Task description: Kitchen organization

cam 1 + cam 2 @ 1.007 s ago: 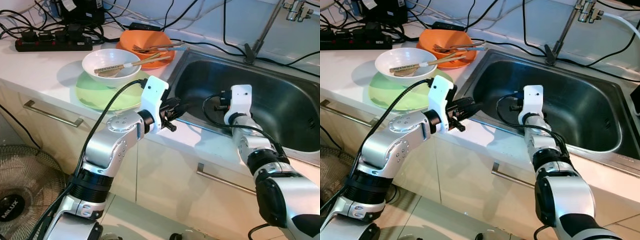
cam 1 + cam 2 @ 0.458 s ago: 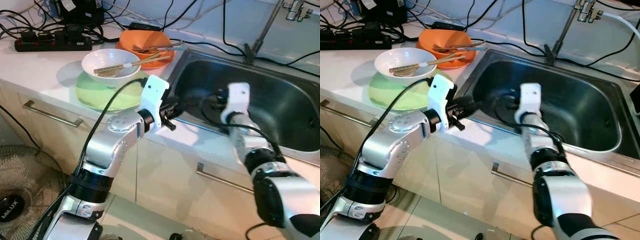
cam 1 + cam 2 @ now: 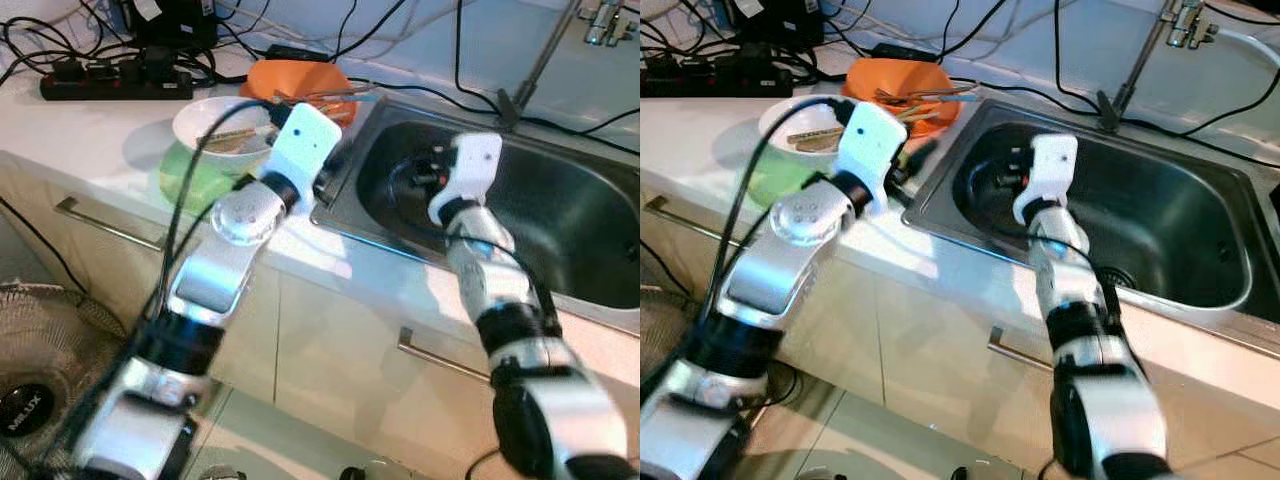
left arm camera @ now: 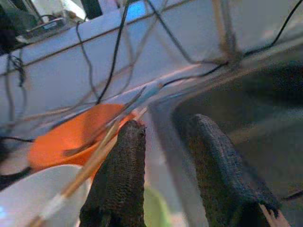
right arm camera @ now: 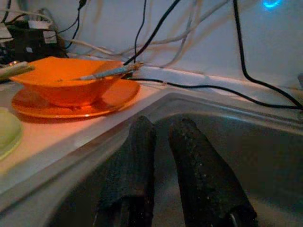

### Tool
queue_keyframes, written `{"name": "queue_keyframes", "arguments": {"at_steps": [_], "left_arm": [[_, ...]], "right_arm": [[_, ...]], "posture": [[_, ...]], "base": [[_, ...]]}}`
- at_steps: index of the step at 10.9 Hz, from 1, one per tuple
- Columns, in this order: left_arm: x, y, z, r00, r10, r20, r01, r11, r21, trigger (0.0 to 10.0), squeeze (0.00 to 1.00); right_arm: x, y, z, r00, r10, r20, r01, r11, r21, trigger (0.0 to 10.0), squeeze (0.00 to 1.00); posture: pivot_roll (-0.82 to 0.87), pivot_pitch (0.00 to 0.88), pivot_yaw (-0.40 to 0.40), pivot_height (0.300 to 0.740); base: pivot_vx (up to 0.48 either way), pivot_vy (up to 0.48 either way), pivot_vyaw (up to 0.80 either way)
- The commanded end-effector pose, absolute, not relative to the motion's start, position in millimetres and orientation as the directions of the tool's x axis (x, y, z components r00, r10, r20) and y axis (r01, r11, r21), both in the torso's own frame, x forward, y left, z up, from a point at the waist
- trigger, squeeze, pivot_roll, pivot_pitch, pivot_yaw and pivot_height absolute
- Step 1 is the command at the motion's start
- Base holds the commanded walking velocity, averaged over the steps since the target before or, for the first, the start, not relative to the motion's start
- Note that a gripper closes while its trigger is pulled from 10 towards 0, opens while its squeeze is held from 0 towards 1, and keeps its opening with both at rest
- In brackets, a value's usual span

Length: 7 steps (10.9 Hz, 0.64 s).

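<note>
An orange bowl (image 3: 300, 78) holding utensils stands on an orange plate at the sink's left rim. In front of it a white bowl (image 3: 212, 122) with chopsticks (image 4: 94, 161) rests on a green plate (image 3: 185, 172). My left gripper (image 4: 163, 130) hovers over the counter edge between the bowls and the steel sink (image 3: 570, 215), open, with nothing between its fingers; its white wrist (image 3: 305, 145) covers part of the white bowl. My right gripper (image 5: 163, 125) hangs inside the sink's left half, pointing at the orange bowl (image 5: 61, 85), its fingers close together and empty.
A black power strip (image 3: 115, 85) and many cables lie along the back of the counter. The tap (image 3: 605, 20) stands behind the sink. Drawer handles (image 3: 110, 228) run below the counter, and a fan (image 3: 30, 400) sits on the floor at the left.
My left arm has risen and swung toward the bowls, now partly covering the white one. My right gripper has moved left and farther back inside the sink.
</note>
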<state>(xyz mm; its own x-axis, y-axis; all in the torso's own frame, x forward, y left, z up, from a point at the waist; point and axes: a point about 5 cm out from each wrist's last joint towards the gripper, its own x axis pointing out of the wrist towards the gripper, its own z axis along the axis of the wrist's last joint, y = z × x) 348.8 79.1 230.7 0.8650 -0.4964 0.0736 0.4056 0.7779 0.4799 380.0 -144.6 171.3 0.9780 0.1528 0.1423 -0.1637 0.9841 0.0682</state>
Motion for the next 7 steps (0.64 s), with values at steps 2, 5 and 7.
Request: {"name": "queue_keyframes", "arguments": {"at_steps": [2,5,7], "left_arm": [[361,71,226,0.866,-0.498,0.049,0.352,0.676,0.648,10.0,0.00],[380,68,227,0.881,-0.471,0.052,0.243,0.544,0.803,10.0,0.00],[393,66,234,0.900,-0.431,0.064,0.181,0.503,0.845,10.0,0.00]], "right_arm": [[373,-147,177,0.977,0.139,0.160,-0.155,0.984,0.091,10.0,0.00],[362,-143,177,0.978,0.140,0.153,-0.157,0.982,0.108,10.0,0.00],[355,-142,178,0.979,0.143,0.147,-0.161,0.980,0.117,10.0,0.00]], "posture": [[-0.01,0.018,-0.088,0.719],[-0.04,0.012,-0.080,0.719],[-0.06,0.027,-0.079,0.719]], "base": [[0.000,0.000,0.00],[0.000,0.000,0.00],[0.000,0.000,0.00]]}}
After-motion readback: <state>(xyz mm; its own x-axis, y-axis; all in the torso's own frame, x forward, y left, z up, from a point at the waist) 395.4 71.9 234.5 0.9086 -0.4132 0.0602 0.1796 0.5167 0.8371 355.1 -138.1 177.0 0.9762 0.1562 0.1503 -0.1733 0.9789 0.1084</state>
